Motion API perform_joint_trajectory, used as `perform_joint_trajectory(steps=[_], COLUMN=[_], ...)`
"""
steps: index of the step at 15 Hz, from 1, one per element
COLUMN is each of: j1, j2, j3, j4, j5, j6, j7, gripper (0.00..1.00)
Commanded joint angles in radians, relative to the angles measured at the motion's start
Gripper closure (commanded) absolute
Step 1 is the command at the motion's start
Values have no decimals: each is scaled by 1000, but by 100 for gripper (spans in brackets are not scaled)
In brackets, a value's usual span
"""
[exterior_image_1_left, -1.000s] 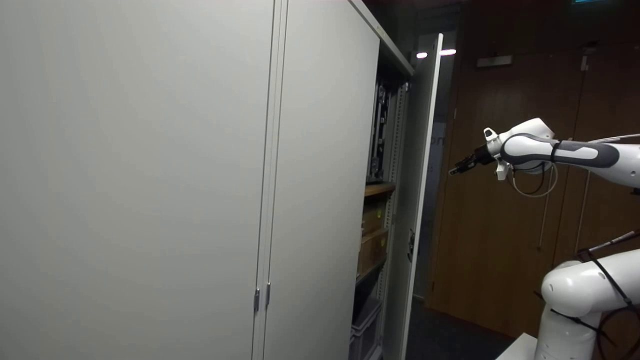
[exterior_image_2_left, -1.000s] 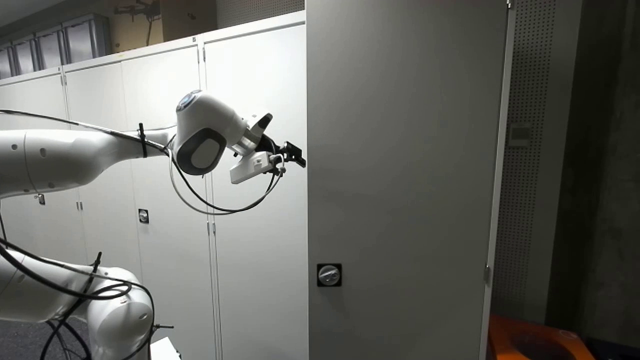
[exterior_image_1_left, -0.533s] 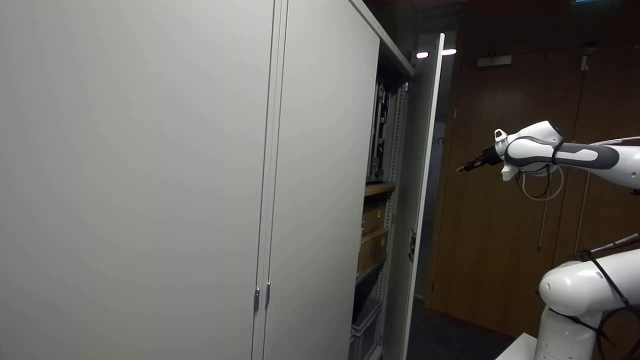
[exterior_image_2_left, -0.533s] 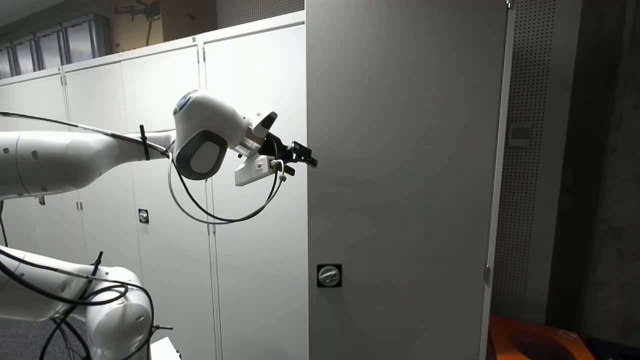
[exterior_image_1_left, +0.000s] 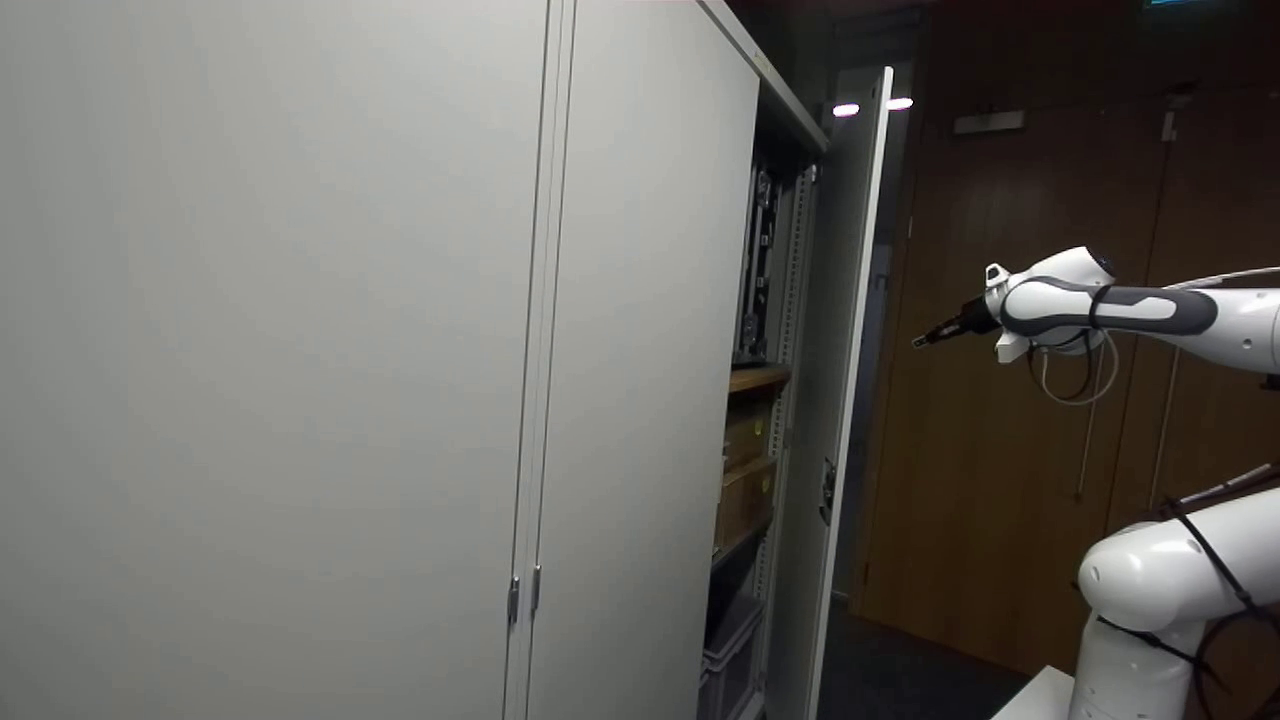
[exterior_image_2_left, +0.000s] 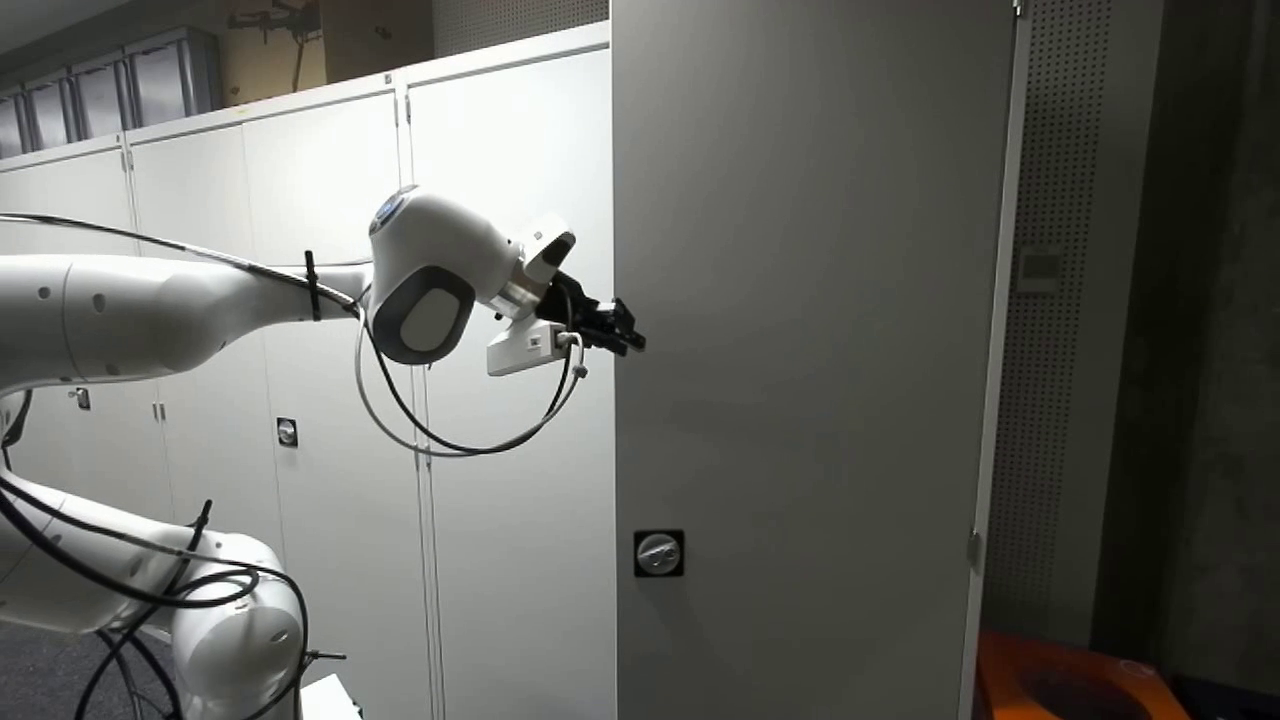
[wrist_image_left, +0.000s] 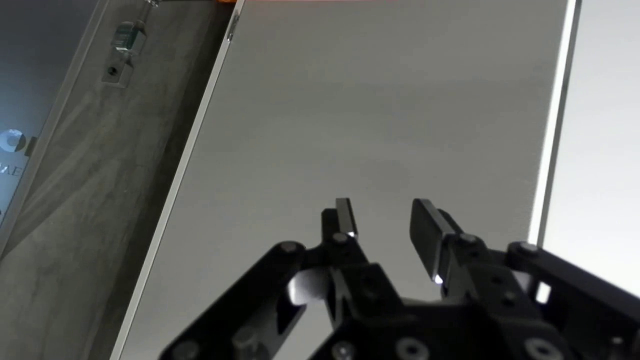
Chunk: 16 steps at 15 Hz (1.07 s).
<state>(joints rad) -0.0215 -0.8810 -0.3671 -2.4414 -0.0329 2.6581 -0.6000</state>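
In an exterior view: grey bins (exterior_image_2_left: 160, 82) are standing in a row atop white cabinets (exterior_image_2_left: 190, 195); a tan box (exterior_image_2_left: 250, 72) bearing a dark drone-like shape is sitting beside them. An orange object (exterior_image_2_left: 1070, 665) is resting low, near a perforated wall panel (exterior_image_2_left: 1045, 450). In an exterior view: brown boxes (exterior_image_1_left: 748, 500) are sitting above a grey crate (exterior_image_1_left: 738, 665); wooden doors (exterior_image_1_left: 985, 500) are standing in the background. In the wrist view: a small fixture (wrist_image_left: 129, 37) is showing against a streaked grey wall (wrist_image_left: 75, 215).

Black gripper (wrist_image_left: 383, 220), grey cabinet door (wrist_image_left: 360, 125).
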Motion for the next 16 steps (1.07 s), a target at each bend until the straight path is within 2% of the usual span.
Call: perform_joint_trajectory(steps=[1,2,3,16], j1=[11,11,11,10], j2=[40,43,48,41], j3=[-16,-18,-18,-22], j4=[59,66,73,66], j5=[-15,-15,-14,-18], j6=[6,4,8,-2], j7=[31,32,35,47], gripper=[92,99,100,99])
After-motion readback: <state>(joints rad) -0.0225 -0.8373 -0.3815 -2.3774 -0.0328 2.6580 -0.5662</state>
